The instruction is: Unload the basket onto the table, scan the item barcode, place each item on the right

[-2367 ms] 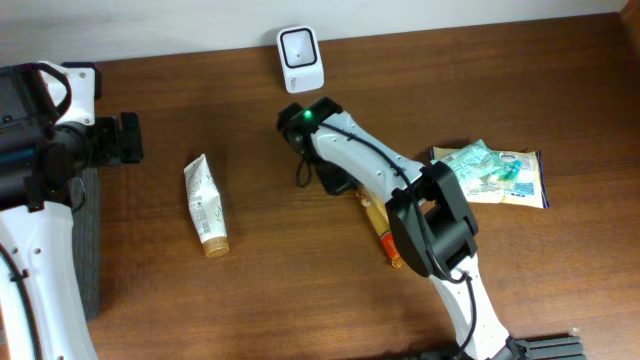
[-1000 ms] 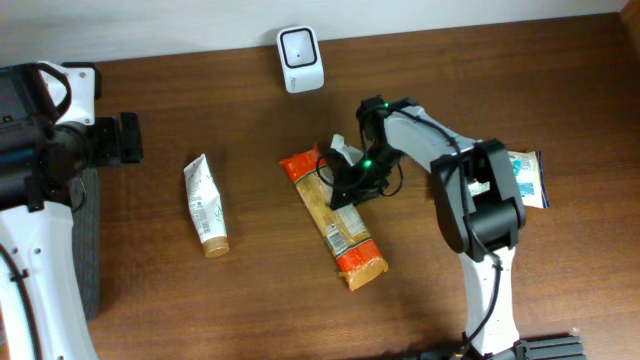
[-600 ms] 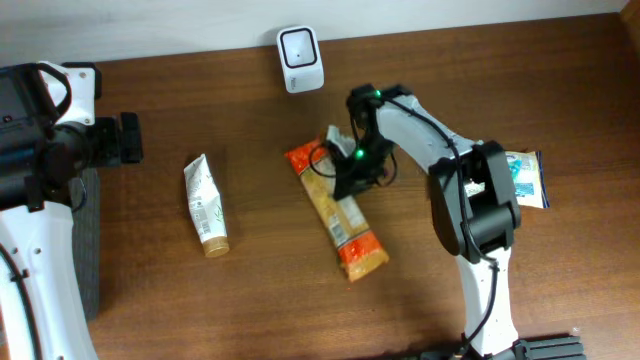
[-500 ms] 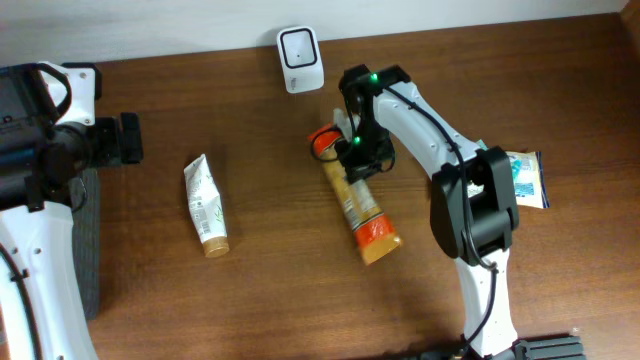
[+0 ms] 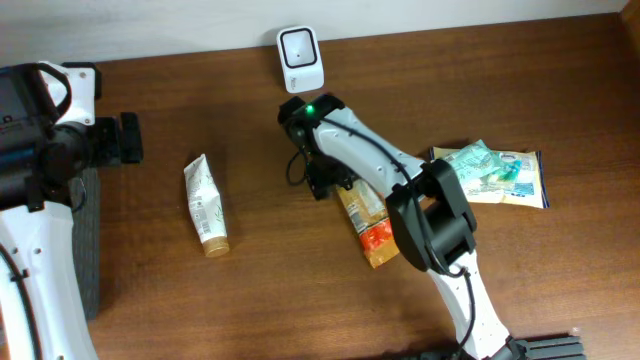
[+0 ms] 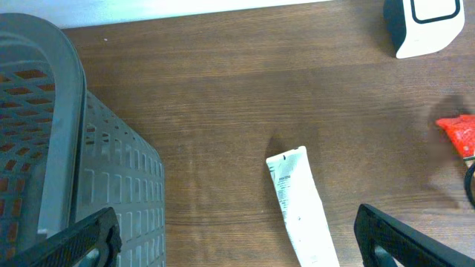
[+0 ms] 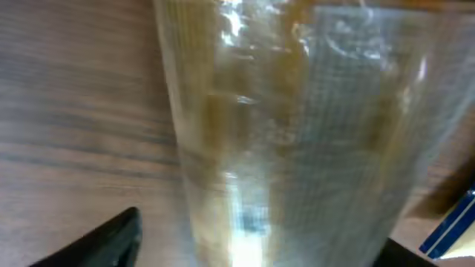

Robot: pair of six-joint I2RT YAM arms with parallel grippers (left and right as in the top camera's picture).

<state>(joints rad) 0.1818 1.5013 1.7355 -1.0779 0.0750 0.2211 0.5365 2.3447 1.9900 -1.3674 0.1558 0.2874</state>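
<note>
The pasta packet (image 5: 366,222) lies flat on the table (image 5: 250,300), slanting from mid-frame down to the right, its orange end lowest. Its upper end is under the right hand (image 5: 324,181). The scanner (image 5: 300,58) stands near the top edge of the frame, apart from the packet, with bare wood between them.

The right hand's fingers are spread wide on either side of the packet rather than pinching it, and a strip of table shows between one finger and the wrapper. So I judge the hand open and the packet resting on the wood, not carried. The step in hand looks like the grasp, or a re-grasp, before the packet goes to the scanner. The next move calls for closing on the packet near its upper end. Then it must be lifted and turned so the printed label faces the scanner's window. I cannot make out a barcode in any view.

The left hand (image 6: 249,239) is parked at the left, fingers fully apart and holding nothing.

The overhead view gives the whole layout — a tube (image 5: 205,205) left of centre and a teal packet (image 5: 495,175) at the right. The right wrist view shows only blurred clear wrapper with pasta inside, but it does show the finger spacing. The left wrist view adds a grey basket (image 6: 44,148) at its left, which barely shows from overhead.
</note>
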